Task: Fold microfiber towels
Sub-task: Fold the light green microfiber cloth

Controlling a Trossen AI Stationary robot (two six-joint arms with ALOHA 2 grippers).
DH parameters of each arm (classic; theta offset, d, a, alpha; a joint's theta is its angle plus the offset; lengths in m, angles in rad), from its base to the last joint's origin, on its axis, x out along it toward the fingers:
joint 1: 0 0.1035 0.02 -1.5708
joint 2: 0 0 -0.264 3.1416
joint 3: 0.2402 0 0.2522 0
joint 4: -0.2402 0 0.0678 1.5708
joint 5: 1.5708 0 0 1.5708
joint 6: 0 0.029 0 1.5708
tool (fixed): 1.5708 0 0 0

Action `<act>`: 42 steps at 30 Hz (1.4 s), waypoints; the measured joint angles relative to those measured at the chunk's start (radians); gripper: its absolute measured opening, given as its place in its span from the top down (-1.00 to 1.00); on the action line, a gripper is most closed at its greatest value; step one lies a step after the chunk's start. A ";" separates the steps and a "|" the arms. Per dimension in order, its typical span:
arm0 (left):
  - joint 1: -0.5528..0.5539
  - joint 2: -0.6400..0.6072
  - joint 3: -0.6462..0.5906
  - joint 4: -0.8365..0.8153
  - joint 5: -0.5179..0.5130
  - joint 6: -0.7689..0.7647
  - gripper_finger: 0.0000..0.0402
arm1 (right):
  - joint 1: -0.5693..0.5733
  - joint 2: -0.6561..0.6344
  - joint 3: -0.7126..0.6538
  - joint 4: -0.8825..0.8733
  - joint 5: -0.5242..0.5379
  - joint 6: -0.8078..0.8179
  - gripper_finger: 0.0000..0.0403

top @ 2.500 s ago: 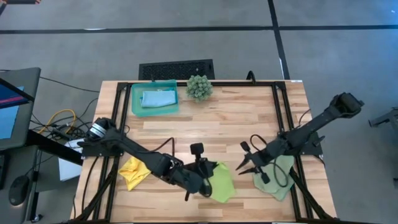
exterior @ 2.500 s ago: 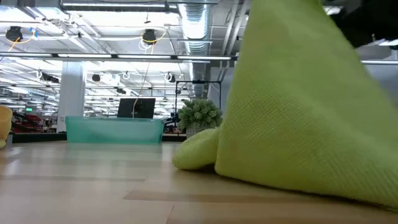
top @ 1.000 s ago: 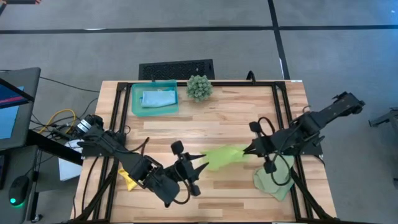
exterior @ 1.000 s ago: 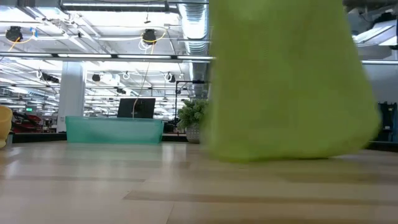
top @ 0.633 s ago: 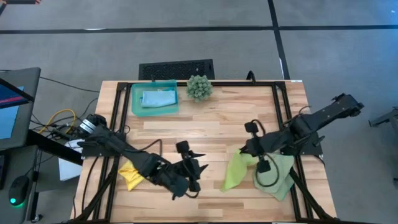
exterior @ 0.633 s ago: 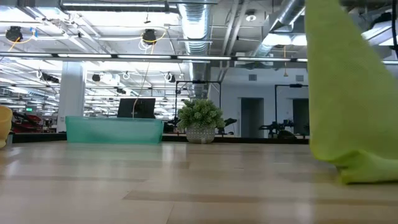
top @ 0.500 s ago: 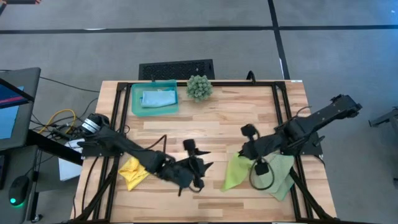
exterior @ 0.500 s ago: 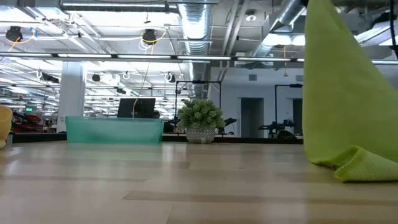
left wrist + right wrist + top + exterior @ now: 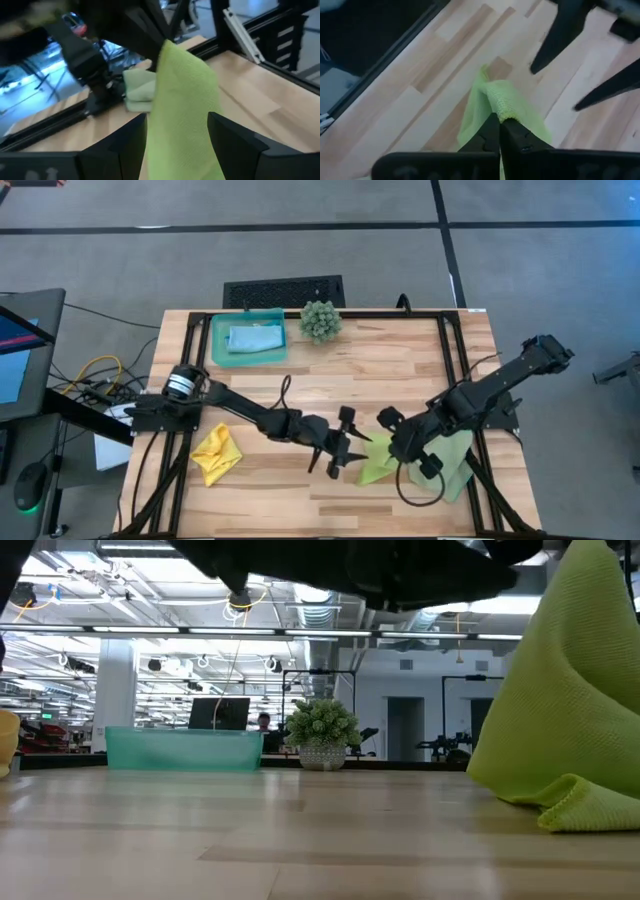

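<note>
The right gripper (image 9: 392,442) is pinched tight on one corner of the lime green towel (image 9: 378,464), low and right of centre in the high view. The cloth hangs from that corner in a limp tent, its lower edge crumpled on the table (image 9: 400,370). The left gripper (image 9: 345,455) sits just beside it with its fingers spread and nothing between them; in the left wrist view the towel (image 9: 184,115) hangs in the gap in front.

It looks light and floppy, with no stiffness at all. Held by one corner it sags and bunches, so I'd take a second corner along the free edge and draw it flat before creasing. The nap looks grippy enough for a small pinch.

The pale green towel (image 9: 452,463) lies rumpled just right of it, the yellow towel (image 9: 215,453) crumpled at lower left, and the light blue towel (image 9: 253,338) lies in the tray (image 9: 217,346) at upper left.
</note>
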 joint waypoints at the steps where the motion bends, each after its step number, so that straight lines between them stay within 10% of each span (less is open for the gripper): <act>1: 0.000 0.019 0.003 0.026 0.011 -0.001 -0.01 | 0.003 0.000 0.000 0.000 0.000 0.000 0.92; 13: -0.020 0.093 0.082 0.009 0.122 -0.078 0.07 | 0.004 -0.012 0.000 0.004 0.004 0.001 0.91; 25: -0.040 0.092 0.134 -0.062 0.190 -0.020 0.96 | 0.032 -0.012 0.000 0.008 0.004 0.010 0.92; 30: -0.092 0.022 0.164 -0.229 -0.220 0.079 0.99 | 0.045 -0.050 0.001 0.001 0.203 -0.004 0.95; 39: -0.204 -0.102 0.261 -0.552 -1.288 0.104 1.00 | -0.137 -0.144 0.000 0.269 1.255 -0.345 0.93; 42: -0.234 -0.106 0.261 -0.584 -1.395 0.114 1.00 | -0.188 -0.146 0.002 0.435 1.198 -0.502 0.94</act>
